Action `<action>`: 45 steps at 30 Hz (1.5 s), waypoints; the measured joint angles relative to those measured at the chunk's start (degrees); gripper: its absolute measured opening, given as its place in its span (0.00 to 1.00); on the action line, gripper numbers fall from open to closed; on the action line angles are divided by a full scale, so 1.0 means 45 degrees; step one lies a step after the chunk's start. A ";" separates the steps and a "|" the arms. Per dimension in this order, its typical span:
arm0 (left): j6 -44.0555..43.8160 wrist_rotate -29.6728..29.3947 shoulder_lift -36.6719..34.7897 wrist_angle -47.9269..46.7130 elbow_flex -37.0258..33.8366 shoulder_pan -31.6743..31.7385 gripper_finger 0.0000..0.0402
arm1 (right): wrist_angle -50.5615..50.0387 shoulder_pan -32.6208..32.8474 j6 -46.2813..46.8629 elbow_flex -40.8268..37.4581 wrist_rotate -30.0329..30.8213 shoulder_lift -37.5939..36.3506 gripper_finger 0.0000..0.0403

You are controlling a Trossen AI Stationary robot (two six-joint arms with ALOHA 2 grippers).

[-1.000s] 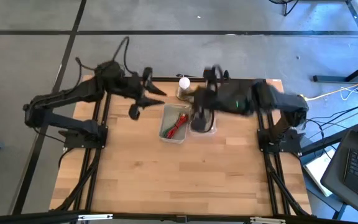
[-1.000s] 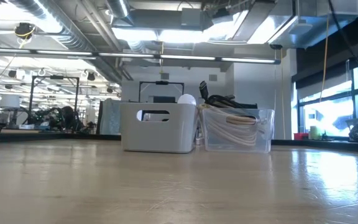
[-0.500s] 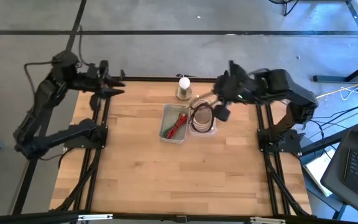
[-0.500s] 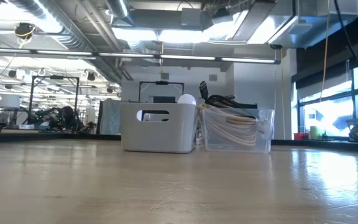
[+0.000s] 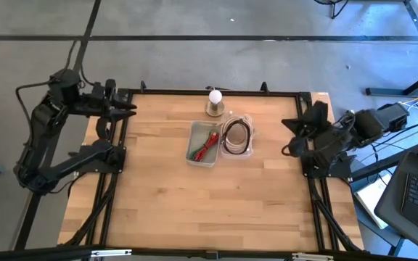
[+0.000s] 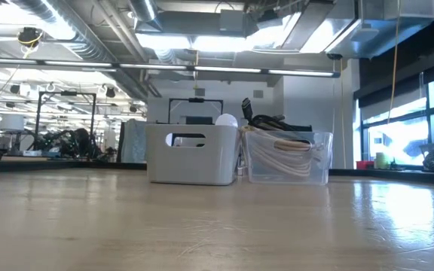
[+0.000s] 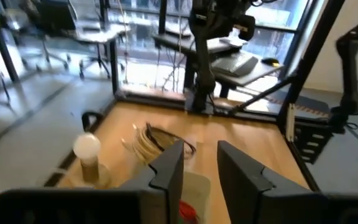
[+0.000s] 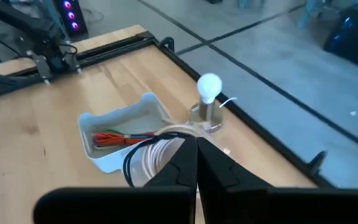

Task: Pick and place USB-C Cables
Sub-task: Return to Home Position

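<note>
USB-C cables sit binned (black loop protruding, might spill); left tool released; right tool clenched, empty.

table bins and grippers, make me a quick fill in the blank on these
Of the gray bin and the clear bin, the red cable lies in the ____ one. The white coils lie in the ____ one. The left gripper is ____. The right gripper is ____.
Missing: gray, clear, open, shut.

Left tool, right tool: outward, seemingly.
</note>
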 joint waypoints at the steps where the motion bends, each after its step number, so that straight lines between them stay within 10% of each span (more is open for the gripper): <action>1: 0.0096 0.0025 0.0073 -0.0303 0.0000 -0.0005 0.21 | 0.0627 0.0054 -0.0060 -0.0793 -0.0001 -0.0478 0.01; 10: -0.0932 0.1575 -0.0013 0.0665 -0.4215 -0.0005 0.01 | 0.7178 0.0071 -0.0917 -0.7267 -0.0577 -0.4349 0.00; 23: -0.4645 0.2084 0.0760 1.3205 -0.9425 -0.0005 0.00 | 1.5085 -0.2438 -0.4394 -1.2049 -0.3440 -0.7172 0.00; 37: -0.3820 0.2285 0.4007 1.3966 -0.9564 -0.0015 0.00 | 1.3518 -0.7481 -0.5090 -1.2217 -0.8652 -0.7236 0.00; 45: -0.2779 0.2051 0.4176 1.3168 -0.9564 -0.0019 0.00 | 1.1936 -0.7725 -0.4982 -1.2276 -0.8789 -0.7236 0.00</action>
